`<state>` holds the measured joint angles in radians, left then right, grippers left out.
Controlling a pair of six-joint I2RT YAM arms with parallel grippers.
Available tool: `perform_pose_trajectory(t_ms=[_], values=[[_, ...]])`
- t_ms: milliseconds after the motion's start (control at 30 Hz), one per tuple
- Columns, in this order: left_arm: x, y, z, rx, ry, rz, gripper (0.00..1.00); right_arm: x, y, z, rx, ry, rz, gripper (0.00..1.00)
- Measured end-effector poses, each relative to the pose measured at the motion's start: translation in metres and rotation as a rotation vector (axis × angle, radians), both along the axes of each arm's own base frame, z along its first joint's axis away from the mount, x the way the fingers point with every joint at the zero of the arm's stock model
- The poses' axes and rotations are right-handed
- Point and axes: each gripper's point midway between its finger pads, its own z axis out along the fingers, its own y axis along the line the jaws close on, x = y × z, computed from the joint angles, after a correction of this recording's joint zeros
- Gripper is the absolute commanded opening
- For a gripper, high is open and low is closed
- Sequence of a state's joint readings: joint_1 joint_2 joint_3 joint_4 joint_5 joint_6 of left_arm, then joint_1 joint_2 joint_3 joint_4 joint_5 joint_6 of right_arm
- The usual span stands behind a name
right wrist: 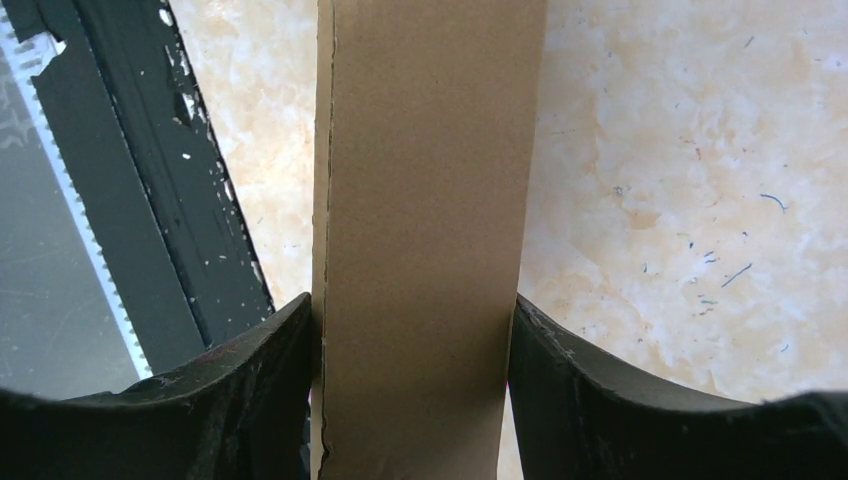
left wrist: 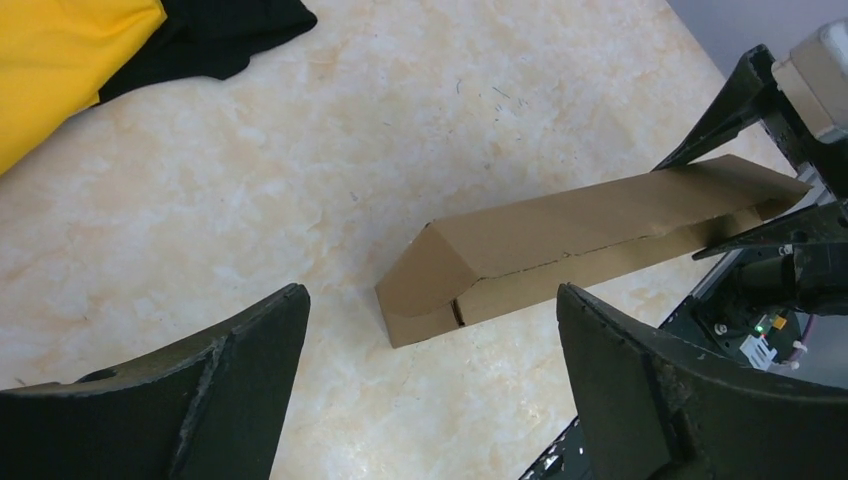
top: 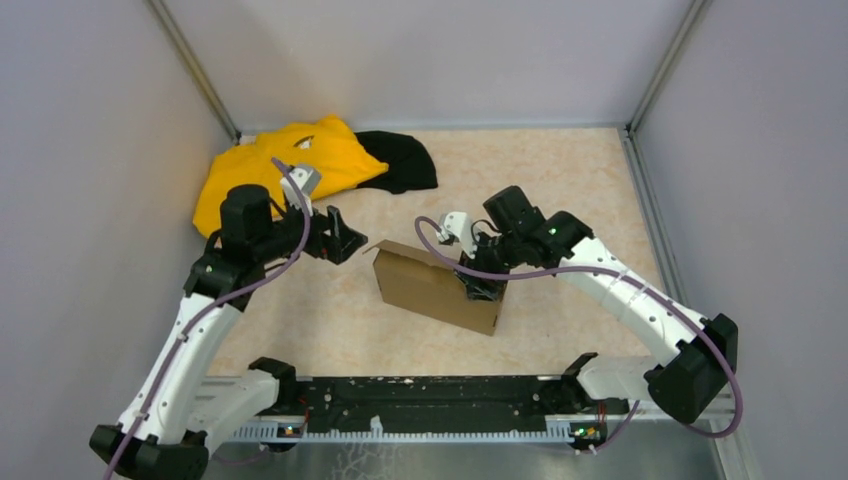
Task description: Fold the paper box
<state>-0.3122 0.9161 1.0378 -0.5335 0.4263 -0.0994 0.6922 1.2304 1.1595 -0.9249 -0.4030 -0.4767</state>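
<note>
Plain pale grey walls (top: 430, 60) box in a beige marbled table (top: 560, 170), with metal posts (top: 196, 70) standing at both far corners.

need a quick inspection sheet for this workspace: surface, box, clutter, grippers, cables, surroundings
surface: beige marbled tabletop, a few small specks in the right wrist view
job's things: plain brown cardboard box, folded long and shallow, held above the table
clutter: yellow cloth and black cloth touching each other at the far left, apart from the box
grippers: left gripper open, beside the box and clear of it; right gripper closed across one end of the box
cables: purple cables, one looping from each wrist
surroundings: grey walls on three sides; black rail along the near edge
</note>
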Motion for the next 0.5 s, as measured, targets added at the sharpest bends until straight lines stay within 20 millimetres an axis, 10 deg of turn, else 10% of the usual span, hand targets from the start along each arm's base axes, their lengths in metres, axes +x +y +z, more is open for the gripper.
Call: perform_pose_trajectory(t_ms=[500], values=[[-0.035, -0.016, -0.053, -0.184, 0.090, -0.059, 0.99, -0.022, -0.011, 0.005, 0.028, -0.008, 0.025, 0.24]])
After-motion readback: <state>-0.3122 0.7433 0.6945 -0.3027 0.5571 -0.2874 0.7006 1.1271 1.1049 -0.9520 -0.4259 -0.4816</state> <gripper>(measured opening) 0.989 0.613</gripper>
